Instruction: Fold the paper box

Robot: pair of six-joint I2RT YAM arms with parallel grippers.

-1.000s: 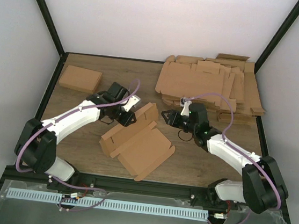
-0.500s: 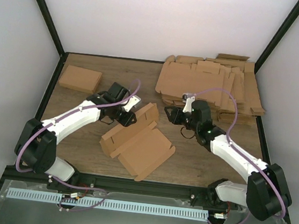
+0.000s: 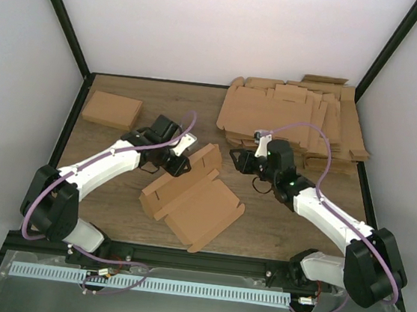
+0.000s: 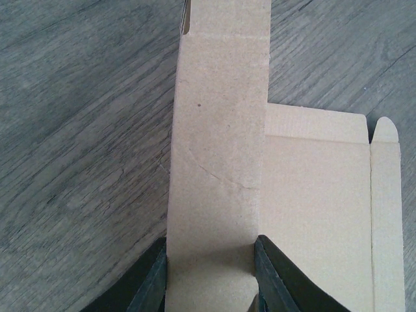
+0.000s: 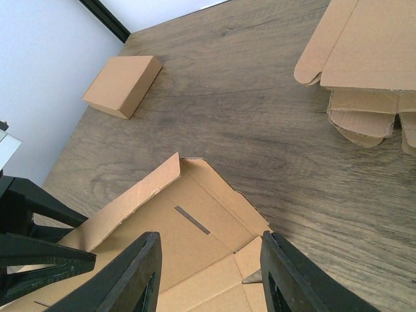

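Note:
The paper box (image 3: 192,199) lies partly folded in the middle of the table, one long side wall standing up at its far edge. My left gripper (image 3: 180,162) is shut on that raised wall. In the left wrist view the cardboard strip (image 4: 218,162) fills the gap of the left gripper (image 4: 211,263), both fingers pressed against its edges. My right gripper (image 3: 237,159) hovers open just past the box's far right corner. In the right wrist view the right gripper (image 5: 211,260) holds nothing, and the box's inside (image 5: 188,227) with its slot lies below.
A thick pile of flat cardboard sheets (image 3: 295,121) fills the back right; its edge (image 5: 370,58) shows in the right wrist view. A small folded box (image 3: 111,109) sits at the back left, also visible as a closed carton (image 5: 123,84).
My right gripper has shifted a little back and up from its place a second ago, then held still. The left gripper and the box have not moved.

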